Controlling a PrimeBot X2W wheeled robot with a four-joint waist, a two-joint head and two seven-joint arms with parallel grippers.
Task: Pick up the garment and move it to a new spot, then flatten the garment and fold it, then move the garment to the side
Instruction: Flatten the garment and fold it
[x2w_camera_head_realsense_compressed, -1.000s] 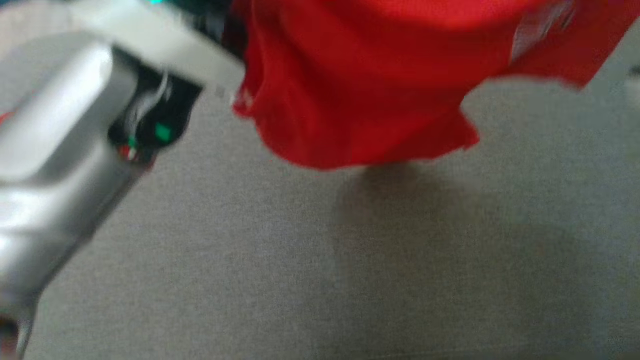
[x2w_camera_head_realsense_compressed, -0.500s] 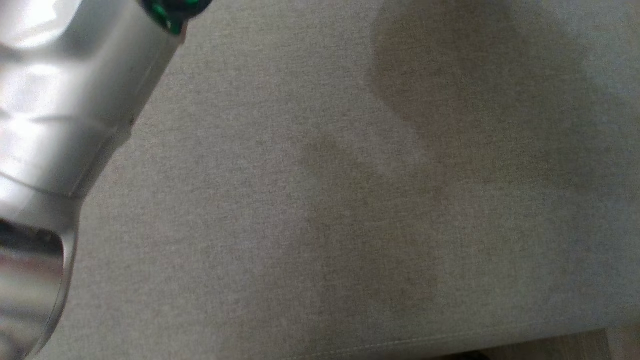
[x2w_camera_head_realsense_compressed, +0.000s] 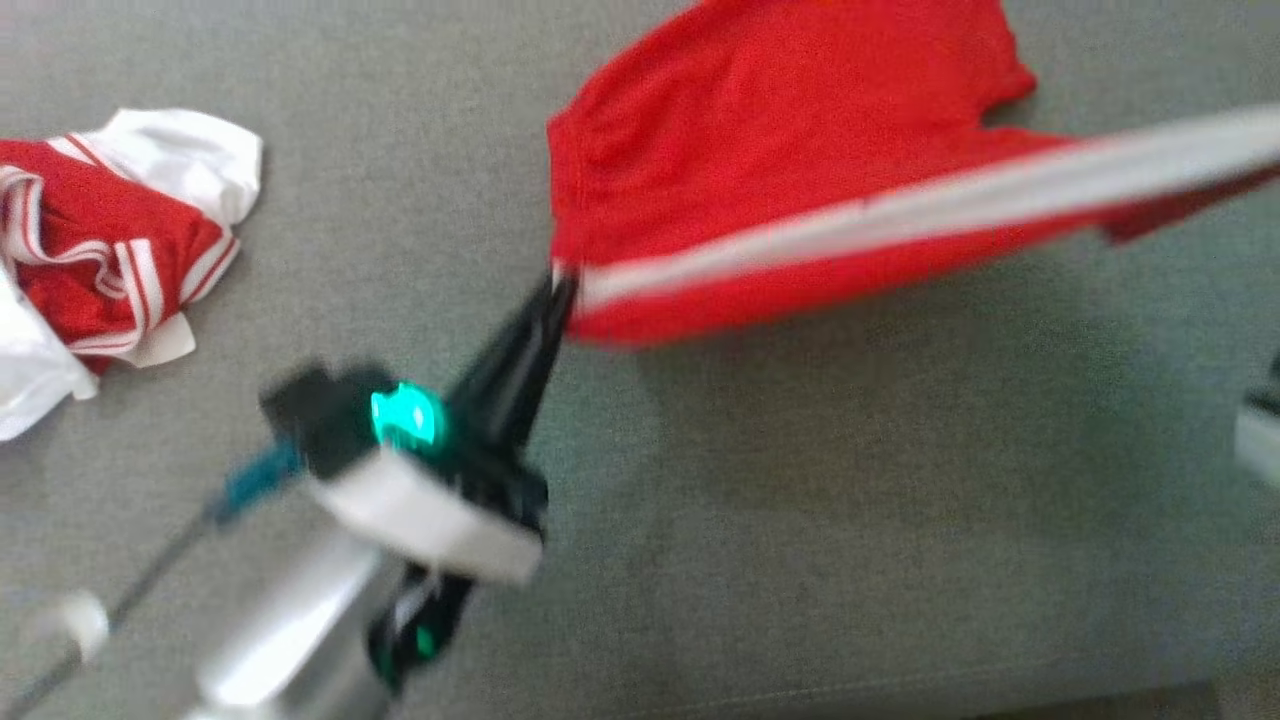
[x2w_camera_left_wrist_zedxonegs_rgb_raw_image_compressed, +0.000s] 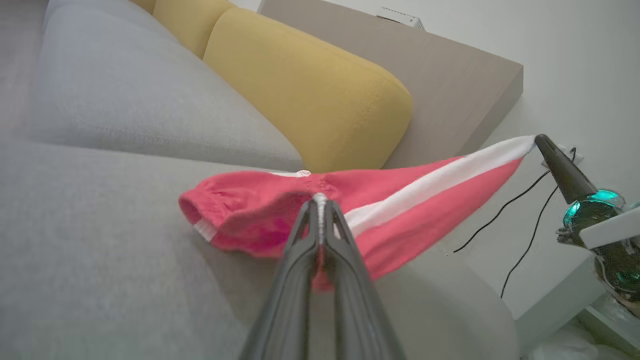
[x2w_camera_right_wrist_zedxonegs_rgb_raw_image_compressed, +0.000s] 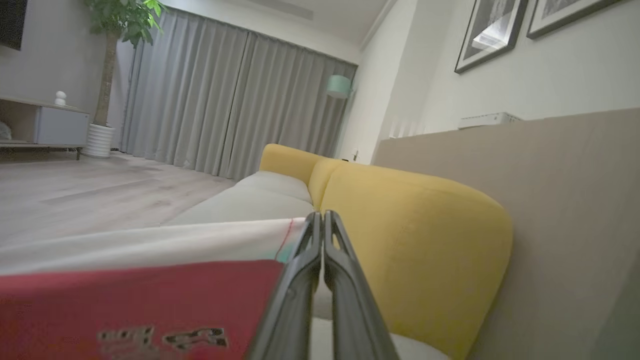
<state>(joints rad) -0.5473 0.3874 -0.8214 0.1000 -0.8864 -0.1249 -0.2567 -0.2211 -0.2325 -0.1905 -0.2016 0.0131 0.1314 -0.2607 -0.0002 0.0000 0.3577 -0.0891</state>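
Another garment (x2w_camera_head_realsense_compressed: 110, 250), a red jersey with white sleeves edged in red and white stripes, lies crumpled on the grey sofa seat at the far left of the head view, apart from both grippers. The garment, a red piece with a white band (x2w_camera_head_realsense_compressed: 800, 150), hangs stretched above the seat. My left gripper (x2w_camera_head_realsense_compressed: 560, 290) is shut on its near corner, at the end of the white band (x2w_camera_left_wrist_zedxonegs_rgb_raw_image_compressed: 435, 182). Across from it, the right gripper (x2w_camera_left_wrist_zedxonegs_rgb_raw_image_compressed: 537, 141) pinches the band's other end. In the right wrist view the right gripper (x2w_camera_right_wrist_zedxonegs_rgb_raw_image_compressed: 320, 216) is shut on this cloth (x2w_camera_right_wrist_zedxonegs_rgb_raw_image_compressed: 140, 300), which shows small black marks.
The grey sofa seat (x2w_camera_head_realsense_compressed: 800, 520) lies open below the stretched cloth, its front edge along the bottom. Yellow back cushions (x2w_camera_left_wrist_zedxonegs_rgb_raw_image_compressed: 310, 95) and a brown panel (x2w_camera_left_wrist_zedxonegs_rgb_raw_image_compressed: 450, 90) stand behind. A black cable (x2w_camera_left_wrist_zedxonegs_rgb_raw_image_compressed: 520, 220) hangs by the wall.
The head view has swung, showing bare seat half a second ago. It now takes in the left gripper, the stretched red piece and the jersey at the left. Both grippers stay shut.
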